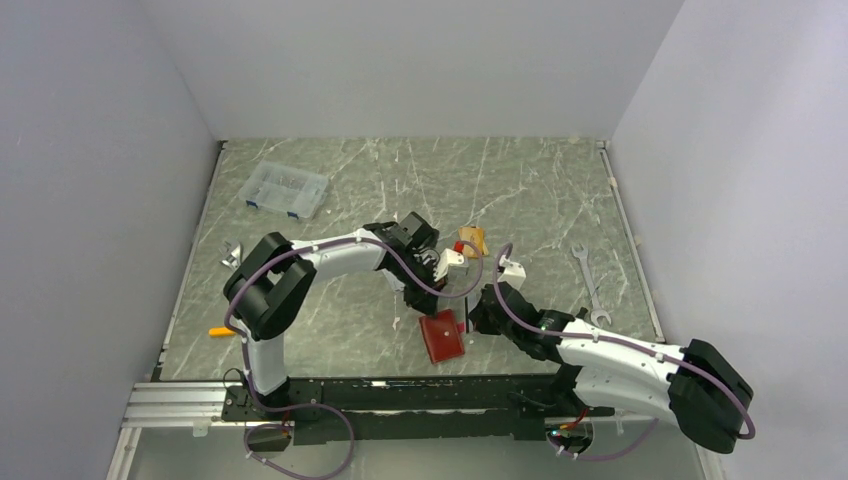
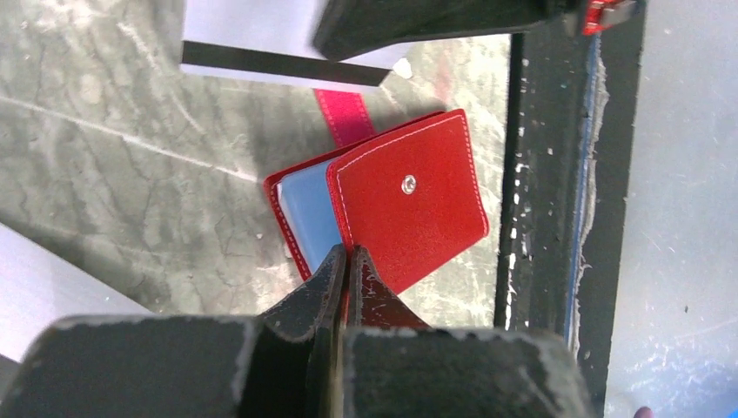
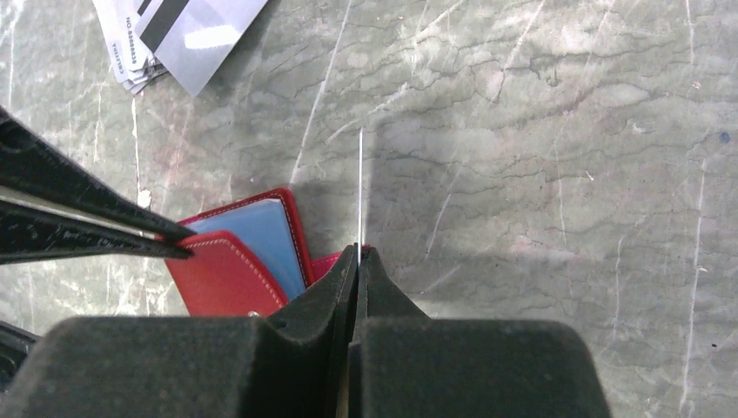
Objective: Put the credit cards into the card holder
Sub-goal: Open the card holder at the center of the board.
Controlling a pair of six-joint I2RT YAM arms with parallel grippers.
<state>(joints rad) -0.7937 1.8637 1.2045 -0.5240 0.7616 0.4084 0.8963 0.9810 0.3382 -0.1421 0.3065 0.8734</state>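
You could read almost nothing here. The only print sat on the stack of cards (image 3: 144, 39), cut off at the top left of the right wrist view. It was a sideways line that seemed to start with "NO", and the rest was too small for you to make out.

The card holder (image 2: 409, 218) showed only white stitching and a metal snap button (image 2: 408, 184). It lay on the table (image 3: 522, 131) between the two arms, near their grippers, with its pale blue sleeves (image 2: 305, 209) showing beside the flap.

Your left gripper (image 2: 346, 257) was pressed together on the flap's edge, pinching it. Your right gripper (image 3: 358, 252) was clamped on a credit card (image 2: 252, 39). Its own camera saw that card only edge-on, as a thin white line. The left wrist view showed the card's dark stripe, with one corner hidden behind the fingers.

A pale sheet (image 2: 52, 287) at that view's lower left was cut off, and you could not tell what it was.
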